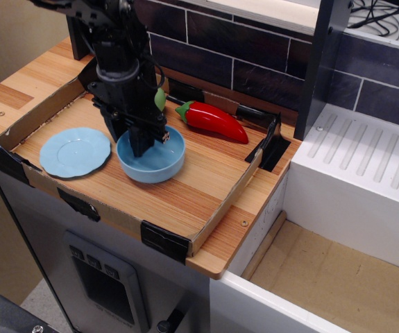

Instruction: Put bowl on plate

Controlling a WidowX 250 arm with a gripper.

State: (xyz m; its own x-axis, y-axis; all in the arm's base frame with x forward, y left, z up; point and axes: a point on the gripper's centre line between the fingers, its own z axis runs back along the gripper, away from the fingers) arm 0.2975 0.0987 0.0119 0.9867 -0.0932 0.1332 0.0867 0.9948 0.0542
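A light-blue bowl (152,157) sits beneath the black jaws of the gripper (138,139), with a matching light-blue plate (75,152) off to their left. Behind the jaws, a green object (159,99) shows only partly; to their right lies a glossy red pepper (211,121) with a green stem. All rest on a desk (185,182) of striped wood — pale and honey-brown bands — edged by a brown cardboard rim (223,206) with black corner tape. The wall behind is dark tile (255,48) with pale grout — a white drainer (366,173) stands far right.
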